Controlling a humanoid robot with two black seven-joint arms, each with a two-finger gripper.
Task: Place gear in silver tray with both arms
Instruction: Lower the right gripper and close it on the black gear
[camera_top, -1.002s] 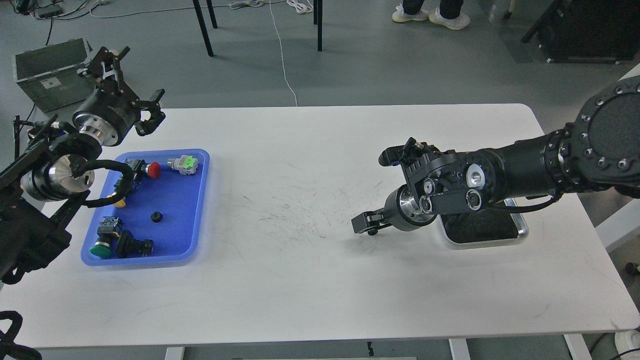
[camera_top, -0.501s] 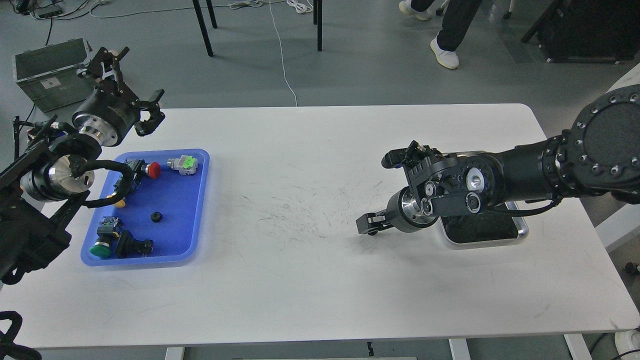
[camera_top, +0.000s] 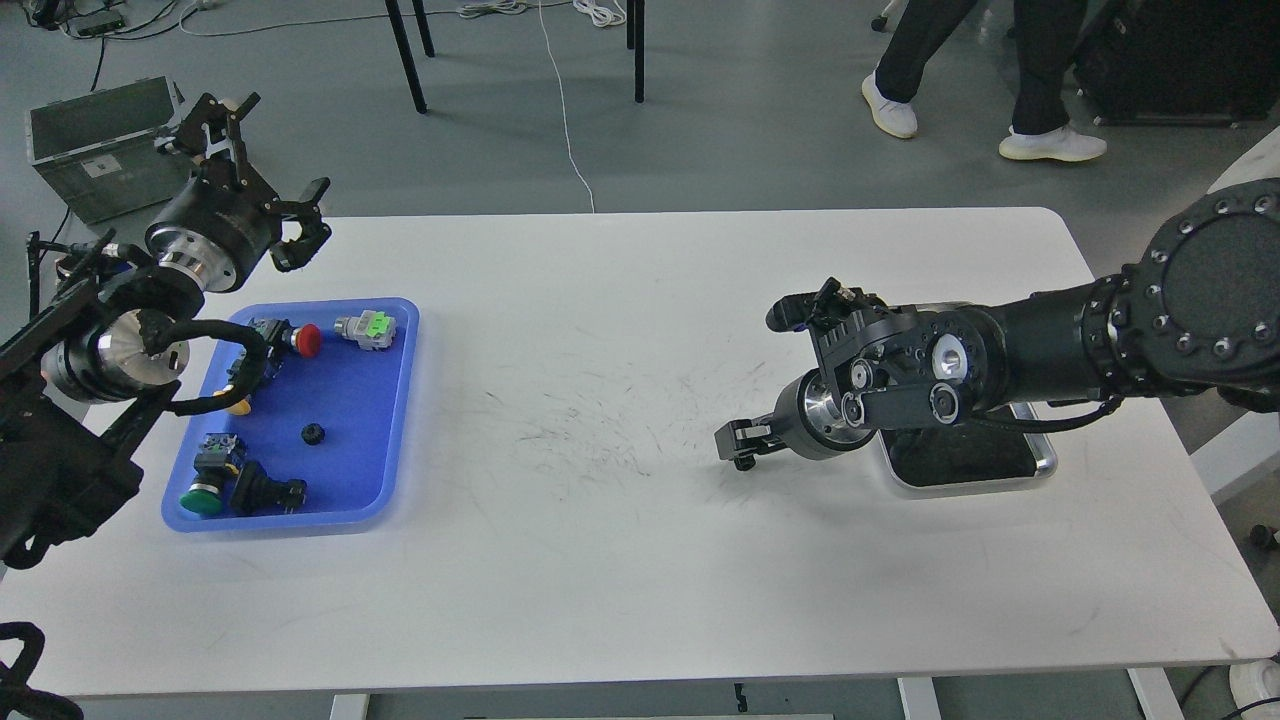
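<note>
The gear (camera_top: 313, 434) is a small black toothed ring lying on the floor of the blue tray (camera_top: 395, 400) at the left. My left gripper (camera_top: 270, 165) is open and empty, raised above the table's far left corner, behind the blue tray. The silver tray (camera_top: 1040, 466) lies at the right of the table, and my right forearm hides most of it. My right gripper (camera_top: 738, 445) points down, low over the table just left of the silver tray. It looks small and dark, so its fingers cannot be told apart.
The blue tray also holds a red push button (camera_top: 308, 340), a grey and green part (camera_top: 368, 328), a green button (camera_top: 203, 498) and black parts. A grey case (camera_top: 95, 145) stands on the floor at the far left. A person's legs (camera_top: 1000, 80) are beyond the table.
My right gripper has drawn a little to the right, toward the silver tray. The left arm has not moved. The person behind the table has walked to the right.
</note>
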